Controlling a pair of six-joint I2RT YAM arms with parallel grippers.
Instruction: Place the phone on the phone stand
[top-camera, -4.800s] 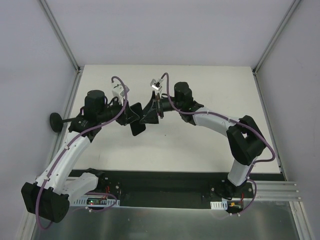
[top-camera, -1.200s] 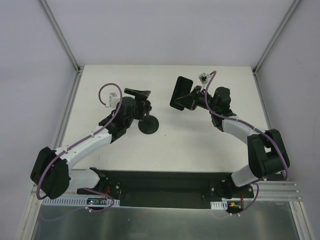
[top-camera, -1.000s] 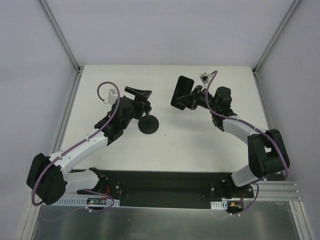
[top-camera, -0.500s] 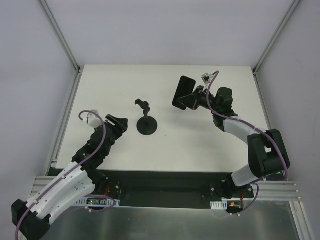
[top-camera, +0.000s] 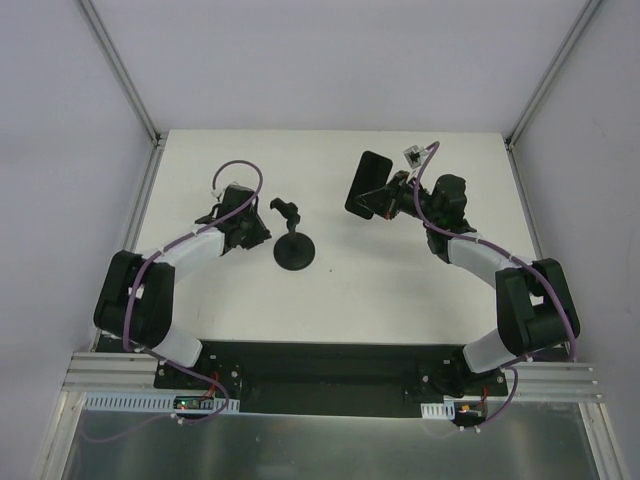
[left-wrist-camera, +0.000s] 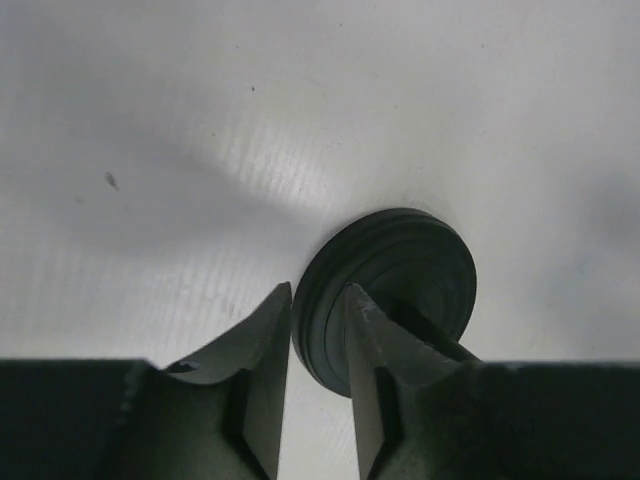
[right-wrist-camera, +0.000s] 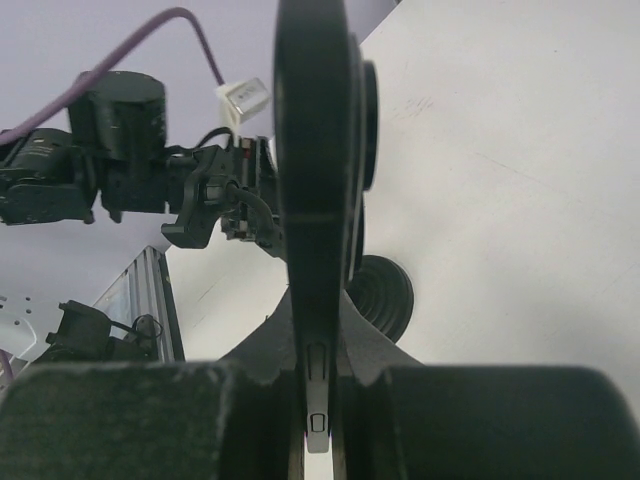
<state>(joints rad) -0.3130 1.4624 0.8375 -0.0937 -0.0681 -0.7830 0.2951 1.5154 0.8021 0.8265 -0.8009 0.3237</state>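
The right gripper (top-camera: 392, 198) clamps the phone (top-camera: 367, 184) by its lower edge, raised above the table, apart from the stand (top-camera: 293, 238). The left gripper (top-camera: 258, 228) sits just beside the stand, jaws a narrow slit apart, holding nothing. The phone is picked up. Seating it on the stand remains.

There is one phone (top-camera: 367, 184), one phone stand (top-camera: 296, 252), one white table (top-camera: 400, 290) and two arms, each with one gripper: the left gripper (top-camera: 258, 230) and the right gripper (top-camera: 383, 203)

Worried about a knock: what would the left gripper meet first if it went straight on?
Probably the round base of the phone stand, just ahead of the left gripper; depth is unclear.
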